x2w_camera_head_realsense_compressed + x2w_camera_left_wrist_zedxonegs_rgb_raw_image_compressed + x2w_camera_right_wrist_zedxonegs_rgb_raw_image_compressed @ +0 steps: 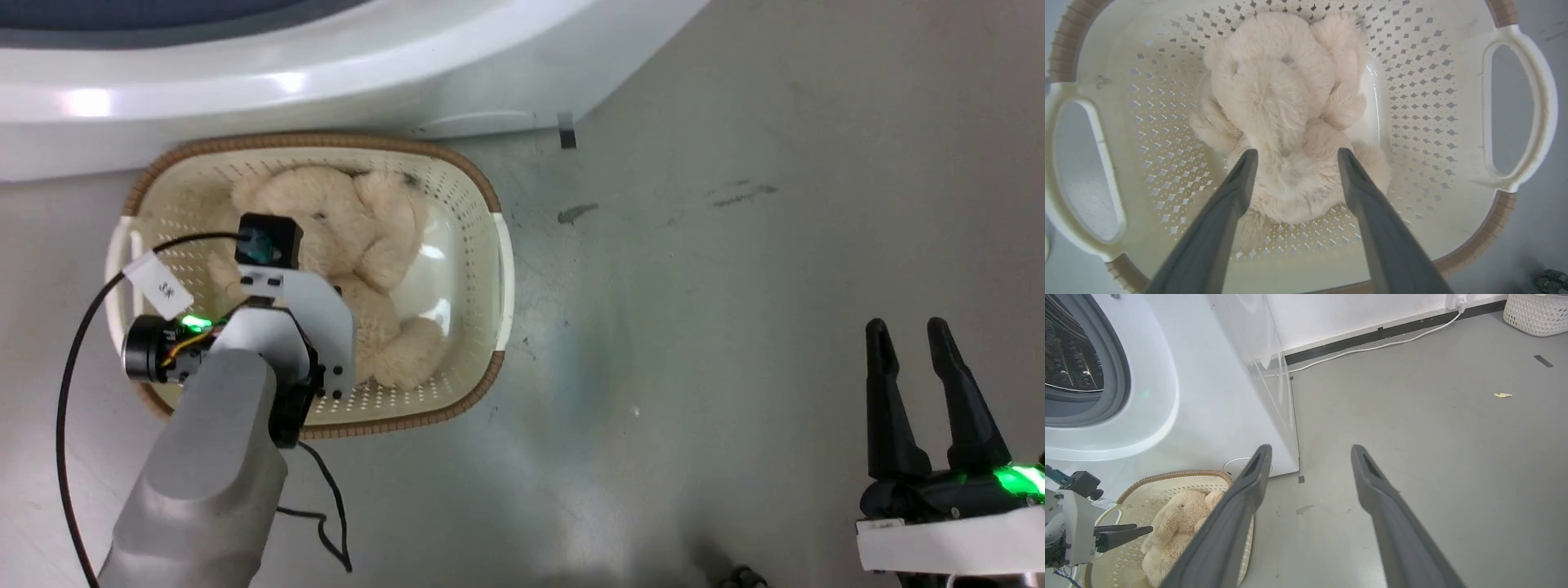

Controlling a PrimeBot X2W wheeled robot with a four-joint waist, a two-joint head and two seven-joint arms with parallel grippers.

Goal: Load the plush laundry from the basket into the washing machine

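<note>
The plush bear (1274,94) lies in the basket (1412,102), left of mid frame, the open left gripper (1297,152) hangs over it, the right gripper (907,327) is open at the lower right, and loading the washing machine (1208,396) is not done yet

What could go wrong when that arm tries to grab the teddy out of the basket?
1. The open left gripper hovers over the plush laundry; its thin fingers might pinch only fluff, and the toy could slip out.
2. The toy fills much of the basket, near its perforated wall; a fingertip could catch a hole and drag it.
3. The basket sits close to the washing machine, so the lifted toy may bump its front.
</note>
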